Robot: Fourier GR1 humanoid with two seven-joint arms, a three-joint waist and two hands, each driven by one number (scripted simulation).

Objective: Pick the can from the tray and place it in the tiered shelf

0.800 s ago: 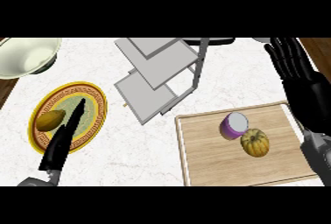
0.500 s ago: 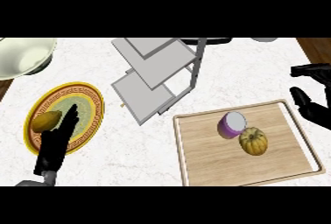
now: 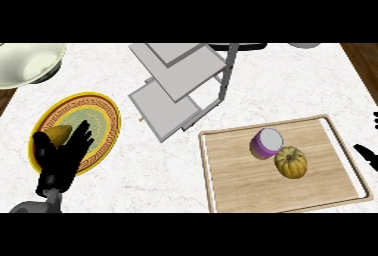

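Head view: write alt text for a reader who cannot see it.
A purple can lies beside a small yellow pumpkin on a wooden tray, near a grey tiered shelf. The left hand rests open over a yellow patterned plate; the right hand barely shows at the right edge.

One head view only, looking steeply down onto the white marble bench (image 3: 148,175) from the robot's side. The near bench edge lies toward the lower frame edge, the far edge toward the top. The frame covers the bench from the bowl and plate to the wooden tray (image 3: 236,190).
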